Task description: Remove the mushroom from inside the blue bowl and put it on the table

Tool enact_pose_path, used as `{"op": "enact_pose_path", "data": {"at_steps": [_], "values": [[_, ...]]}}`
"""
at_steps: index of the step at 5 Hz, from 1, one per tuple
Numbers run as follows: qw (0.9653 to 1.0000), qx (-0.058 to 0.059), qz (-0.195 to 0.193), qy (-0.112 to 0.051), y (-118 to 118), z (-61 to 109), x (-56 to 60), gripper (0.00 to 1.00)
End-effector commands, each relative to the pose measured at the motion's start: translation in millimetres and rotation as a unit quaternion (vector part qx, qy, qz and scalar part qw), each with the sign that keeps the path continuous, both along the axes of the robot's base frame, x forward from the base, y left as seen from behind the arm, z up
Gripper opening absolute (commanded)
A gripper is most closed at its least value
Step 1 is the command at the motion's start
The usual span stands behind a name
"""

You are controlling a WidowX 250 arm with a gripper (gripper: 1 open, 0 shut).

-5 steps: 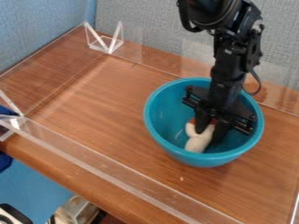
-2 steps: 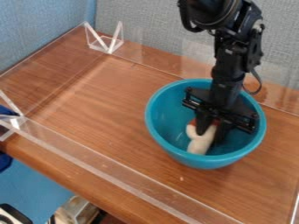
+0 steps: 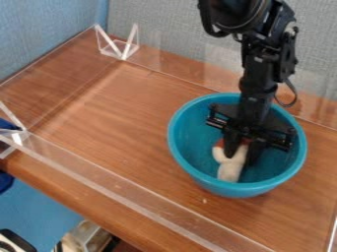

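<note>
One small toy mushroom [image 3: 230, 163] with a thick cream-white stem, lying inside one large, deep, glossy teal-blue plastic bowl [image 3: 195, 143]. Long axis tilted, running from under the end effector down toward the bowl's near wall; pale end nearest the camera, cap not clearly visible. One black end effector [image 3: 237, 146], pointing straight down into the bowl, closed tight on the upper end of the mushroom. One reddish-brown wood-grain bench [image 3: 105, 98] carrying the bowl, edged with low clear acrylic walls [image 3: 93, 172]. Bowl toward the right side of the bench, near the front wall.
</note>
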State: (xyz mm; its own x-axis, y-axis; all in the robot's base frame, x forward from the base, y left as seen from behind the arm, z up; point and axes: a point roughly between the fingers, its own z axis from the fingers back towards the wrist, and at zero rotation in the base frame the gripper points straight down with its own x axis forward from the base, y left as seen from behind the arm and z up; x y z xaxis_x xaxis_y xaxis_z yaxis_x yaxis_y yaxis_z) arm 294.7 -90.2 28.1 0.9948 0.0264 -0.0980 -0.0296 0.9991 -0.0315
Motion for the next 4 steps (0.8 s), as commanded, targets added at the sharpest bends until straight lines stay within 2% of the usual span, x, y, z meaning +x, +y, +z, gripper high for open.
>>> {"op": "enact_pose_path", "data": {"at_steps": [1, 2, 3, 4], "values": [[0.9991, 0.000, 0.026, 0.033, -7.9, -2.3, -26.4, 0.00], [0.9977, -0.002, 0.062, 0.028, -3.3, 7.9, -29.8, 0.00], [0.9994, -0.002, 0.023, 0.025, 1.5, 18.7, -33.0, 0.00], [0.9996, -0.001, -0.015, 0.022, 6.2, 30.0, -35.8, 0.00]]}}
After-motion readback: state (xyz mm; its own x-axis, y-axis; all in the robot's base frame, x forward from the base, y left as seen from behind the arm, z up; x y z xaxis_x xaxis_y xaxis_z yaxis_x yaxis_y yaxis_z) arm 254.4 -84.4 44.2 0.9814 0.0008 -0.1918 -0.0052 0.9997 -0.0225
